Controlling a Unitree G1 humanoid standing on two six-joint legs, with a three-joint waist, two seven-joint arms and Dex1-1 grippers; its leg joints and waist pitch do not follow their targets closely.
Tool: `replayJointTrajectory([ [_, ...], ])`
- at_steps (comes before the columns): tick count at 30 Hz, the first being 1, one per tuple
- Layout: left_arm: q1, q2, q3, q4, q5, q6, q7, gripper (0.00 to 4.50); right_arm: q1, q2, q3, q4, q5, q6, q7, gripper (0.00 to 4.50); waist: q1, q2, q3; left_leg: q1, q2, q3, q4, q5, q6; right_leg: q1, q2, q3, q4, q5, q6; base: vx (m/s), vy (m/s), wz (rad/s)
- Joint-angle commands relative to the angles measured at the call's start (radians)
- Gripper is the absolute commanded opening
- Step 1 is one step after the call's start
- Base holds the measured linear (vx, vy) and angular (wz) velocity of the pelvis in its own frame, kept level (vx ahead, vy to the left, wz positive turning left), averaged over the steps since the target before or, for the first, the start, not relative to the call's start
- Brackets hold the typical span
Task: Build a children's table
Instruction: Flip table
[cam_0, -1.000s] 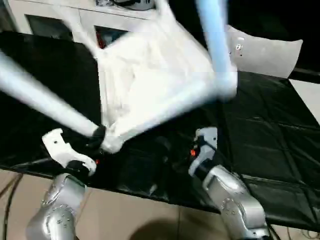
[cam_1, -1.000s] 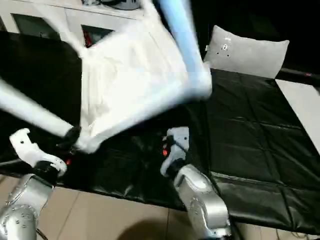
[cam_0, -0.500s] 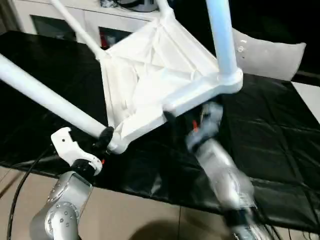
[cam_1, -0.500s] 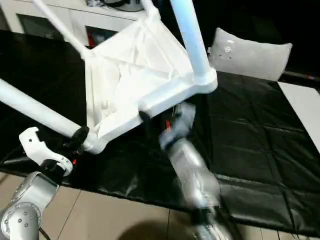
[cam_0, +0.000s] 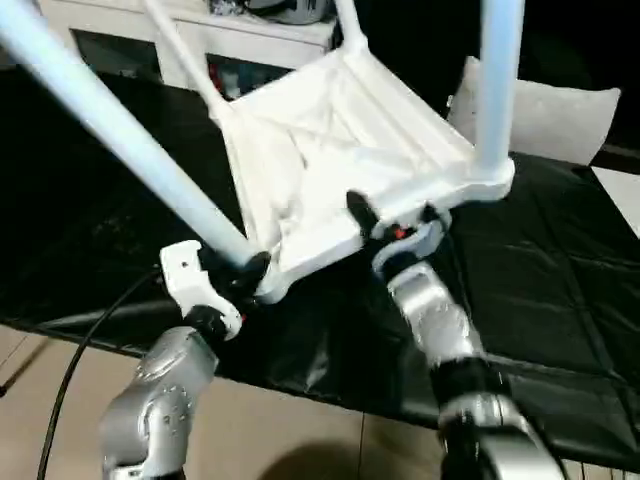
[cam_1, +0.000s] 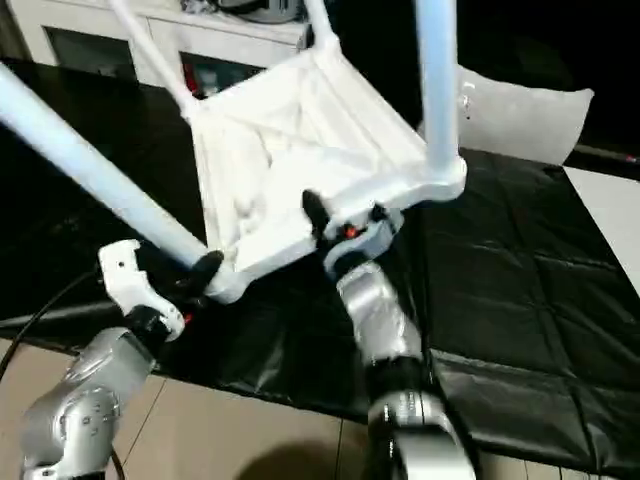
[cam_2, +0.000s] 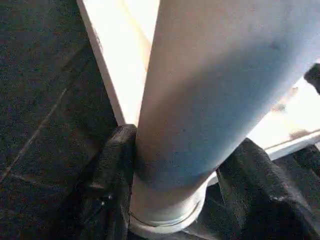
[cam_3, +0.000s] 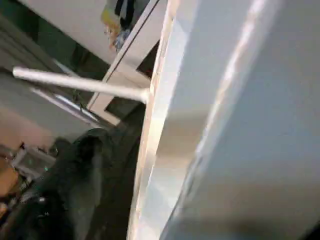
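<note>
My left gripper (cam_0: 243, 272) clamps a leg (cam_0: 120, 130) at its corner socket, table (cam_0: 340, 150) tilted above the black tabletop's (cam_0: 560, 280) near edge. Right gripper (cam_0: 392, 222) spread wide around the rim; table may swing if that slips.

Black quilted sheet (cam_0: 540, 260) covers the work surface, glossy, with stitched squares and creases. Grey-white pillow (cam_0: 555, 120) lies at the far right of the sheet, beside a pale strip (cam_0: 620, 195) at the right edge. White cabinet with glass doors (cam_0: 250, 45) stands behind the sheet with dark objects on top and something red behind the glass (cam_0: 225, 80); beige tiled floor (cam_0: 300, 440) shows below the near edge, and a thin black cable (cam_0: 70, 370) crosses it at left.
</note>
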Motion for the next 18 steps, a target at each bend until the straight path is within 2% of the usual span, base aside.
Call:
replayJointTrajectory([
  [1, 0.032, -0.016, -0.066, 0.071, -0.020, 0.046, -0.041, 2.11, -0.147, 0.220, -0.018, -0.001, 0.038, -0.025, 0.017, 4.01, -0.003, 0.001, -0.047, -0.021, 0.015, 0.016, -0.082, -0.058, 0.020, 0.056, -0.052, 0.053, -0.055, -0.193, -0.110, 0.000, 0.000, 0.00],
  [2, 0.036, -0.010, -0.071, 0.069, -0.013, 0.043, -0.046, 2.11, -0.158, 0.220, -0.026, 0.011, 0.048, -0.022, 0.021, 3.89, -0.004, -0.003, -0.048, -0.021, 0.015, 0.016, -0.082, -0.056, 0.022, 0.056, -0.052, 0.052, -0.055, -0.193, -0.110, 0.000, 0.000, 0.00],
  [8, 0.049, 0.016, -0.094, 0.063, 0.006, 0.040, -0.075, 2.10, -0.207, 0.216, -0.073, 0.066, 0.111, -0.001, 0.044, 3.31, -0.004, -0.001, -0.049, -0.022, 0.015, 0.017, -0.081, -0.048, 0.037, 0.055, -0.051, 0.051, -0.052, -0.184, -0.123, 0.000, 0.000, 0.00],
  [10, 0.051, 0.026, -0.099, 0.062, 0.007, 0.042, -0.084, 2.10, -0.223, 0.208, -0.083, 0.089, 0.136, 0.003, 0.061, 3.26, -0.005, -0.002, -0.050, -0.023, 0.016, 0.017, -0.080, -0.036, 0.039, 0.055, -0.051, 0.051, -0.049, -0.168, -0.130, 0.000, 0.000, 0.00],
  [14, 0.050, 0.035, -0.097, 0.065, 0.009, 0.042, -0.094, 2.10, -0.223, 0.199, -0.081, 0.092, 0.148, 0.021, 0.082, 2.91, -0.005, -0.003, -0.051, -0.023, 0.014, 0.019, -0.078, -0.030, 0.044, 0.055, -0.050, 0.052, -0.048, -0.161, -0.134, 0.000, 0.000, 0.00],
  [17, 0.051, 0.048, -0.097, 0.068, 0.017, 0.042, -0.104, 2.10, -0.225, 0.195, -0.081, 0.097, 0.157, 0.021, 0.089, 2.83, -0.004, -0.003, -0.050, -0.024, 0.014, 0.020, -0.078, -0.027, 0.045, 0.054, -0.050, 0.052, -0.047, -0.159, -0.138, 0.000, 0.000, 0.00],
  [18, 0.051, 0.052, -0.098, 0.069, 0.017, 0.040, -0.107, 2.10, -0.228, 0.193, -0.084, 0.102, 0.161, 0.022, 0.093, 2.60, -0.004, -0.004, -0.049, -0.023, 0.014, 0.021, -0.078, -0.037, 0.045, 0.053, -0.050, 0.053, -0.048, -0.170, -0.136, 0.000, 0.000, 0.00],
])
